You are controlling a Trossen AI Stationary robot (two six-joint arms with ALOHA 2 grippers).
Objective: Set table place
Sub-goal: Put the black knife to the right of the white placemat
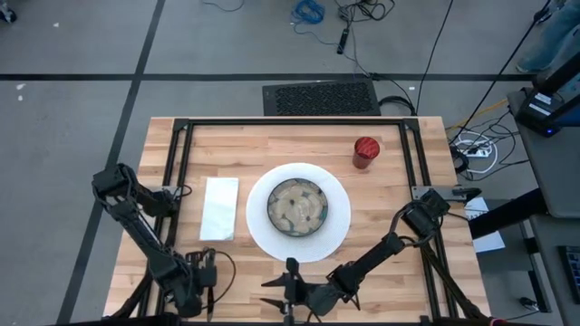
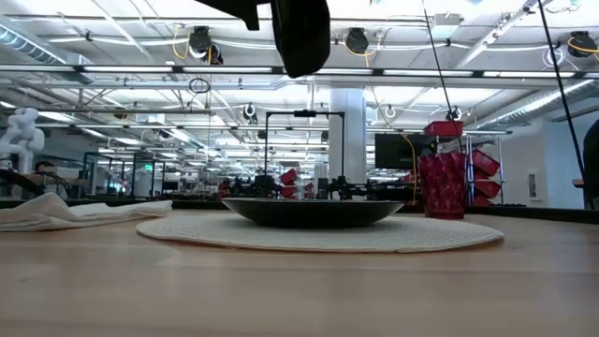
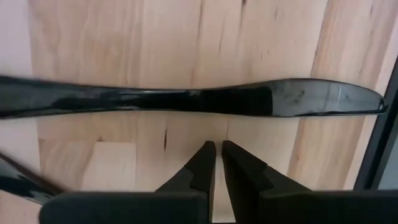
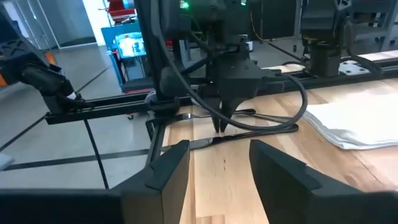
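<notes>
A big white round placemat lies mid-table with a patterned bowl resting on it. A white napkin lies flat to its left, and a red cup stands at the far right. At the table's near left corner a dark knife lies flat on the wood, with a second dark piece beside it. My left gripper points down there, shut. Its tips are just beside the knife's middle, with bare wood showing between. My right gripper is level at the near edge, open and empty, pointing at the left gripper.
Black frame bars run along the table's left, far and right sides. A dark cable loops from the left arm down over the wood near the cutlery. Bare wood lies right of the placemat. A dark arm part hangs at the top of the low view.
</notes>
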